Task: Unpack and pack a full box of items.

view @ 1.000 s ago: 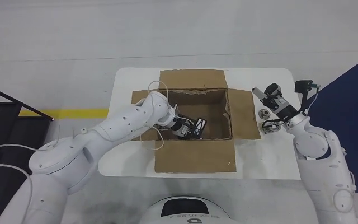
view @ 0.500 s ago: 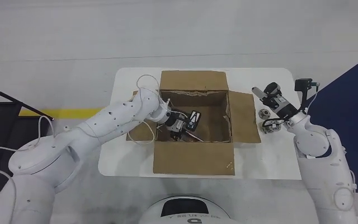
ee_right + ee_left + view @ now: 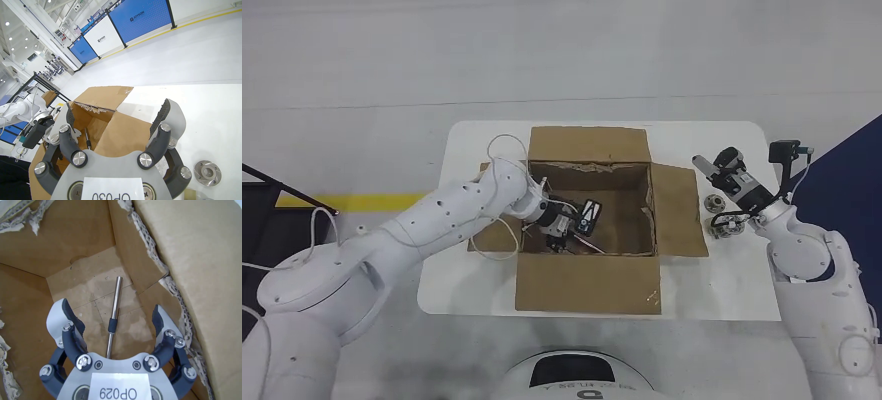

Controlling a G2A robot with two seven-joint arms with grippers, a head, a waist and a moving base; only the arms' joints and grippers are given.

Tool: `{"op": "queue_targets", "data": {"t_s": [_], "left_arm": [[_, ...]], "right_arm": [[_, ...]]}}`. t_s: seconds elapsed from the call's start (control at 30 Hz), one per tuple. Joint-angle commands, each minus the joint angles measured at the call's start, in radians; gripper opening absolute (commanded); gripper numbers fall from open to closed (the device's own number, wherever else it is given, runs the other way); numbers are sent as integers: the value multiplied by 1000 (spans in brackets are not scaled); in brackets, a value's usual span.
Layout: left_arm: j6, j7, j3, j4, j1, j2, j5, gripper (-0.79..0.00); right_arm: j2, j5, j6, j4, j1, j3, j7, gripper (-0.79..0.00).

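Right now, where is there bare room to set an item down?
Bare: the far right corner of the table beyond the flange, and its near right corner beside the box. Crowded: inside the box, where the open left claw hangs over the rod, and around the flange by the open right claw.

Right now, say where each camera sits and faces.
Top: above the arms, looking down at table and box; both arms show.
Left wrist: in the box's opening, facing a metal rod on its floor; open left gripper shows.
Right wrist: beside the box, facing across it; open right gripper shows.
Both wrist views share the rod.
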Motion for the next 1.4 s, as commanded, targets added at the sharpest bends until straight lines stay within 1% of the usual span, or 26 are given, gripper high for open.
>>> {"op": "queue_targets", "data": {"t_s": [0.0, 0.1, 0.17, 0.2, 0.27, 0.3, 0.33, 0.4, 0.53, 0.6, 0.63, 1.37], "left_arm": [[-1, -34, -3, -11, -4, 7, 33, 0], [-1, -68, 0, -39, -10, 12, 46, 0], [-1, -111, 0, -44, -1, 13, 51, 0], [-1, -130, 0, -47, -6, 12, 42, 0], [-1, -131, 0, -59, -13, 9, -2, 0], [-1, -155, 0, -62, -10, 7, -8, 0], [-1, -192, 0, -57, -4, 3, -21, 0], [-1, -316, 0, -45, -2, -10, -60, 0], [-1, -559, 0, -42, -14, -48, -268, 0], [-1, -687, 0, -29, -33, -68, -390, 0], [-1, -704, 0, -25, -38, -71, -411, 0], [-1, -704, 0, -25, -38, -71, -411, 0]], "right_arm": [[0, 0, 0, 0, 0, 0, 0, 0], [0, 0, 0, 0, 0, 0, 0, 0], [0, 0, 0, 0, 0, 0, 0, 0], [0, 0, 0, 0, 0, 0, 0, 0], [0, 0, 0, 0, 0, 0, 0, 0], [0, 0, 0, 0, 0, 0, 0, 0], [0, 0, 0, 0, 0, 0, 0, 0], [0, 0, 0, 0, 0, 0, 0, 0], [0, 0, 0, 0, 0, 0, 0, 0], [0, 0, 0, 0, 0, 0, 0, 0], [0, 0, 0, 0, 0, 0, 0, 0], [0, 0, 0, 0, 0, 0, 0, 0]]}}
